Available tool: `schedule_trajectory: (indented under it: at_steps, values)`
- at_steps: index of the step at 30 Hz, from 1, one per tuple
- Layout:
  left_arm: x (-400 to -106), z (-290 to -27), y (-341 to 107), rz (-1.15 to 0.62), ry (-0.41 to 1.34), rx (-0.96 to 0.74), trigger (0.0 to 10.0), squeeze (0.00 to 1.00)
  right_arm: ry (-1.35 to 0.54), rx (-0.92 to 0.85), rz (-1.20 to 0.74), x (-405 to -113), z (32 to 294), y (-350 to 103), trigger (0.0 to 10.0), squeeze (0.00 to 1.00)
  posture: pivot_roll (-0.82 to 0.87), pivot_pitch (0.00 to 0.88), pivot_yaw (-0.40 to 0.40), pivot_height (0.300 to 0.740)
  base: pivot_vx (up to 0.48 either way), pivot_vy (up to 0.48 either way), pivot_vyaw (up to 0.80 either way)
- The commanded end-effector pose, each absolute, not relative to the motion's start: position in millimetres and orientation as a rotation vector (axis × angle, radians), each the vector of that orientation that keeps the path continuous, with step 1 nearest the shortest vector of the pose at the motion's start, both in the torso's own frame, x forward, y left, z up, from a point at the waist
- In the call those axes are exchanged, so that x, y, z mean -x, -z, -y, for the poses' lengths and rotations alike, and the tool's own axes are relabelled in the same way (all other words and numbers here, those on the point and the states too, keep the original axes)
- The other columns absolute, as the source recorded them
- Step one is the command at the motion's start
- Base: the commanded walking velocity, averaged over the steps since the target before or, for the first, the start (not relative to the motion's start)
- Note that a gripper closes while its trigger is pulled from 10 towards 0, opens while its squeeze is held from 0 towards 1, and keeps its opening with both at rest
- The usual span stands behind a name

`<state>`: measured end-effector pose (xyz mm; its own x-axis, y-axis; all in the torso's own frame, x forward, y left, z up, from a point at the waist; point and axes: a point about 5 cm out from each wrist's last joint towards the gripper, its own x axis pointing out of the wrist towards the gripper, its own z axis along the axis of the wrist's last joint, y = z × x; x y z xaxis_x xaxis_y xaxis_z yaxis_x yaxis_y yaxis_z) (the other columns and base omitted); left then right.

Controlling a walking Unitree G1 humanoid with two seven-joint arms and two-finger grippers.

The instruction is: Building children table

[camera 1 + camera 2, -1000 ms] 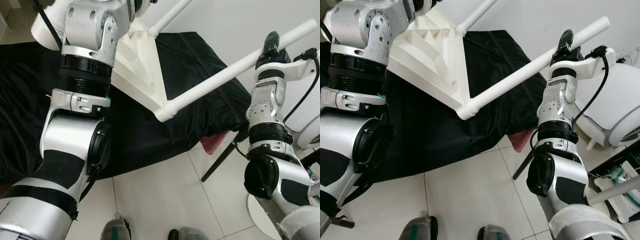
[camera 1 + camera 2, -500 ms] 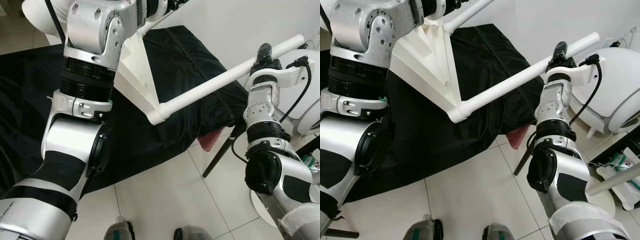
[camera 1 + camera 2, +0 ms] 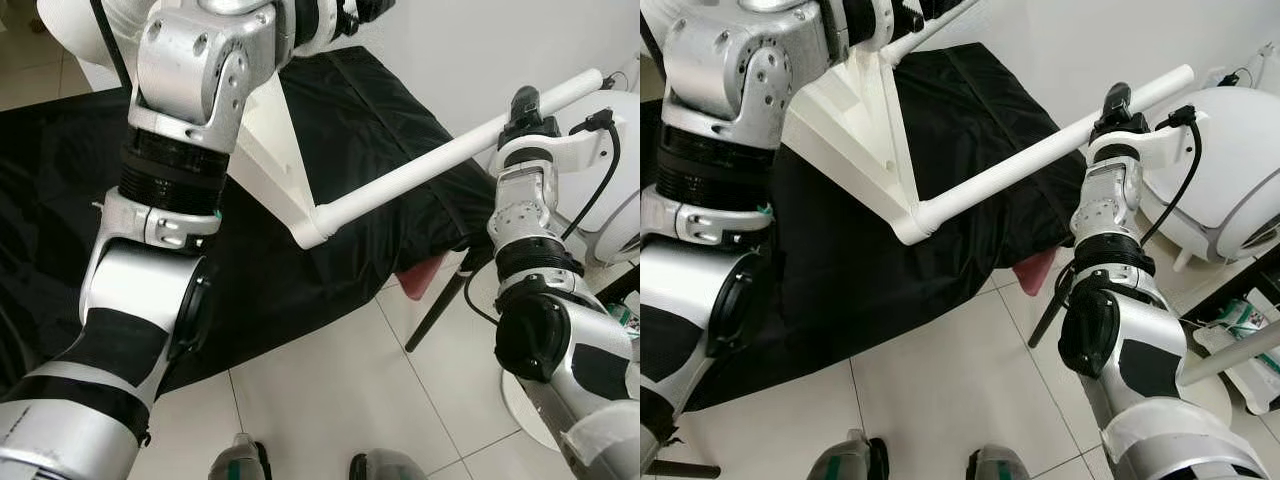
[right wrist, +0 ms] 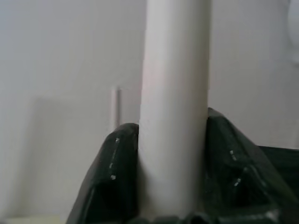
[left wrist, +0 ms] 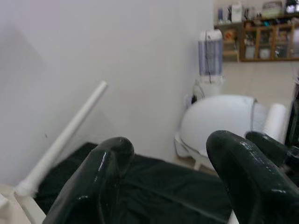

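Note:
The white children's table (image 3: 855,120) stands tilted on its edge over a black cloth, ribbed underside towards me. One long white leg (image 3: 420,175) runs from its corner socket (image 3: 312,228) up to the right. My right gripper (image 3: 525,100) is shut on this leg near its free end; in the right wrist view the leg (image 4: 175,93) sits tight between both black fingers (image 4: 117,158). My left gripper (image 3: 910,15) is raised at the table's upper edge beside a second leg (image 5: 65,140). Its fingers (image 5: 107,163) stand apart with nothing between them.
A black cloth (image 3: 380,110) covers the surface under the table. A white domed appliance (image 3: 1230,170) with a cable stands to the right. A red seat on a black leg (image 3: 430,290) pokes out below the cloth. White floor tiles (image 3: 330,390) and my feet (image 3: 240,462) lie below.
The whole picture has shifted, so the camera moved. My left arm has moved and the table sits a little further left. The right gripper keeps its hold on the leg.

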<state>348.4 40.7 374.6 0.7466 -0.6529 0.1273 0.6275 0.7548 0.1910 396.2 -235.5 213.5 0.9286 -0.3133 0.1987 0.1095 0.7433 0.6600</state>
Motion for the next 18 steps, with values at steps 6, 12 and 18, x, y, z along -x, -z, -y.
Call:
schedule_trajectory:
  at_steps: [6,12,18]
  values:
    - [-354.0,-46.5,-361.1,0.124,0.674,-0.158,10.0,0.0,0.208,-0.563,-0.004,-387.9,214.3,-145.9,10.0,1.0,0.05,0.099,0.033,0.74,0.0,0.0,0.0]
    - [-353.2,-47.2,-360.4,0.125,0.675,-0.166,10.0,0.0,0.209,-0.562,-0.009,-387.9,215.1,-145.4,10.0,0.0,0.05,0.096,0.034,0.74,0.0,0.0,0.0]
    - [-353.1,-47.2,-360.2,0.126,0.676,-0.17,10.0,0.0,0.207,-0.556,-0.01,-387.8,216.9,-145.2,10.0,0.0,0.05,0.096,0.035,0.74,0.0,0.0,0.0]
